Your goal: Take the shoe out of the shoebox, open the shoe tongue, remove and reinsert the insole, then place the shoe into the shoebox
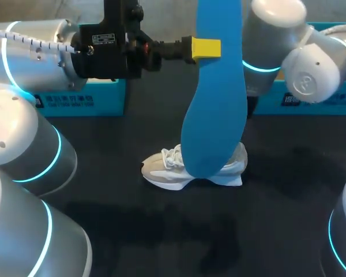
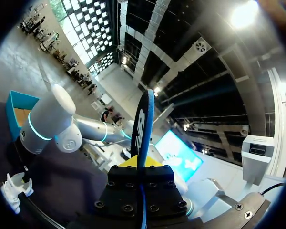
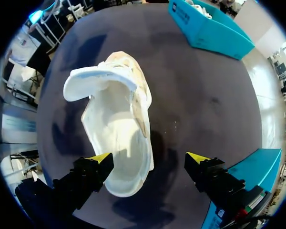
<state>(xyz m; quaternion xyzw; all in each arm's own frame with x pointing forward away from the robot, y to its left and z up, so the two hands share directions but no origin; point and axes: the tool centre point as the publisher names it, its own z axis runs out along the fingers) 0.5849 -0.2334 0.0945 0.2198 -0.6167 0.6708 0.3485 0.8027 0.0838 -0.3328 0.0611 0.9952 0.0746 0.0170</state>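
On the middle of the tabletop, nearest me, the shoe lies with nothing holding it. My right gripper hangs over it with its fingers spread wide, one tip above the shoe's rim, grasping nothing. Above the shoe, my left gripper is clamped on the blue insole near its upper end, so most of its length dangles free down towards the shoe's opening.

That is my worry. With so short a hold, the insole may pivot or slip between the fingers. Its lower end may also catch on the collar and buckle instead of sliding in. With the shoe unpinned, any push could shove or tip it. The right arm also stands just beside the insole and could knock it.

Along the far edge sit two teal shoeboxes, one towards the left corner and one towards the right.
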